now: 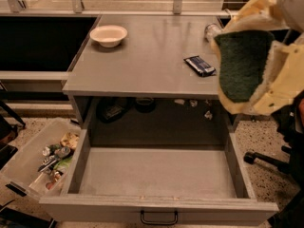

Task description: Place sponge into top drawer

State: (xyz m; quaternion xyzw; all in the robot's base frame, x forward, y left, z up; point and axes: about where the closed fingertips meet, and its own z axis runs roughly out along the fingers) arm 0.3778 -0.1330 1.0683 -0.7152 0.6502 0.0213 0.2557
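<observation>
The sponge [243,64], dark green scrub face toward the camera with pale yellow foam at its edges, hangs in the air at the right, beyond the table's right edge and above the drawer's right side. My gripper [254,63] is shut on it, with pale yellow fingers [285,80] on either side. The top drawer [156,207] is pulled fully open below the tabletop. Its grey inside has dark items and small scraps at the back, and its dark pull handle [159,217] is at the front.
A dark blue packet [200,65] and a white bowl [109,34] lie on the grey tabletop [142,65]. A clear plastic bottle [212,30] sits at its right edge. A clear bin of clutter [33,160] stands on the floor at the left. A chair base [266,158] is at the right.
</observation>
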